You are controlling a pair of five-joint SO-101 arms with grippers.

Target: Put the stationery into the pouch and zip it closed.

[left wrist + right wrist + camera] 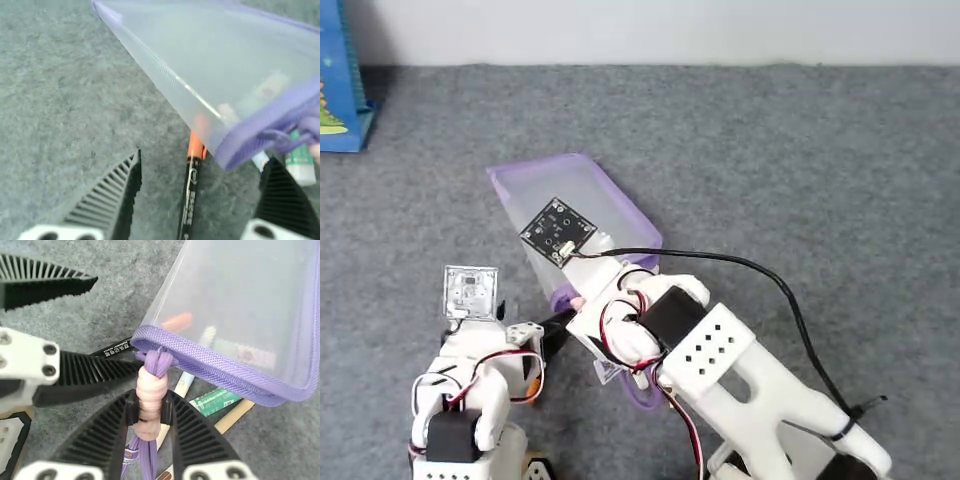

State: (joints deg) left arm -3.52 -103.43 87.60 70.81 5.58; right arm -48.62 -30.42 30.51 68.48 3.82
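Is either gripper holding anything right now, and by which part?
The right gripper holds the pouch by the pink pull at its zipper end; the left gripper is open, holding nothing.

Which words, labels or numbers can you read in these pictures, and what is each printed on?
Black marker: white print along the barrel, too small to read.
Green stationery item: white print, too blurred to read.
Pale item seen through the pouch: faint marks, unreadable.
Blue box at the edge of the high view: a picture, no legible words.
Nothing can be quoted with confidence.
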